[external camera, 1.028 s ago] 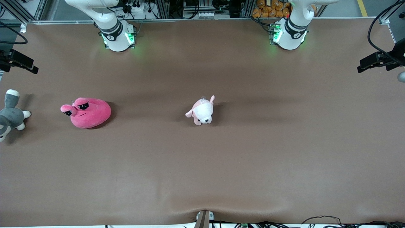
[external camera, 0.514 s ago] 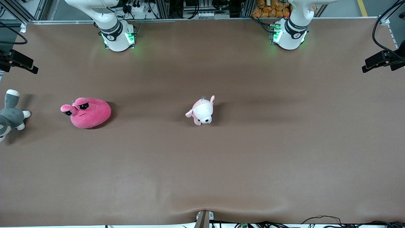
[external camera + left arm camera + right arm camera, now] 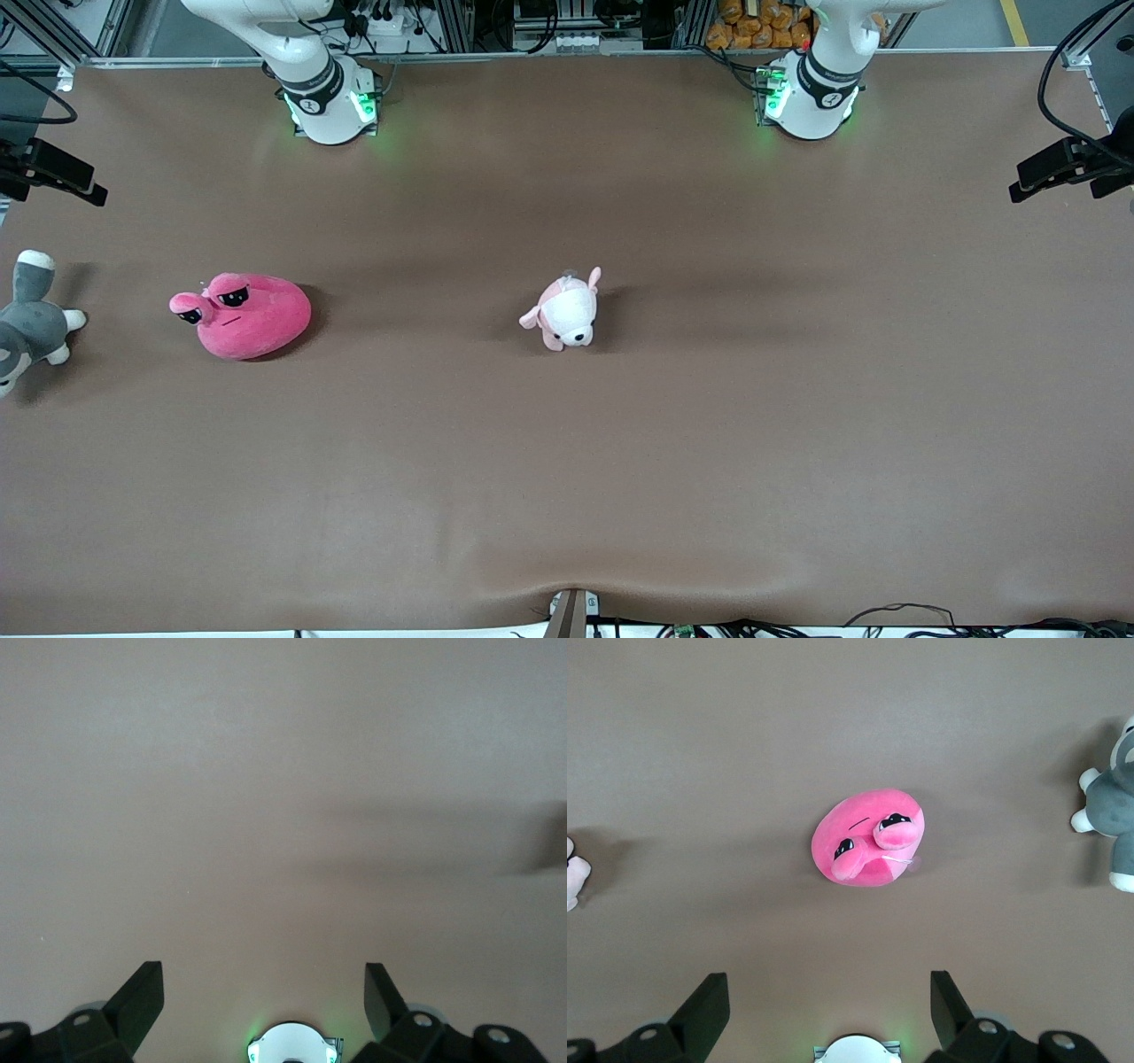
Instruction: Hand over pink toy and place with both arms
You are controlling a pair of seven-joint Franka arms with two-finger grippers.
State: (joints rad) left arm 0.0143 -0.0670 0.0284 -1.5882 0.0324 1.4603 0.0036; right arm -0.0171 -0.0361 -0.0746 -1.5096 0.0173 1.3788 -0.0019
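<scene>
Two white Franka arms: left arm base (image 3: 811, 99) and right arm base (image 3: 328, 105), each with a black joint ring and green indicator lights; black two-finger grippers, left gripper (image 3: 264, 997), right gripper (image 3: 830, 1005).

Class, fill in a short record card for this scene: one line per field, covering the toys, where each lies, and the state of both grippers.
pink toy: on the table, toward the right arm's end
dog toy: pale pink and white, mid-table
grey toy: at the table's edge, right arm's end
left gripper: open, over bare table
right gripper: open, above the pink toy, not touching it
handover: not yet begun; no toy held
</scene>
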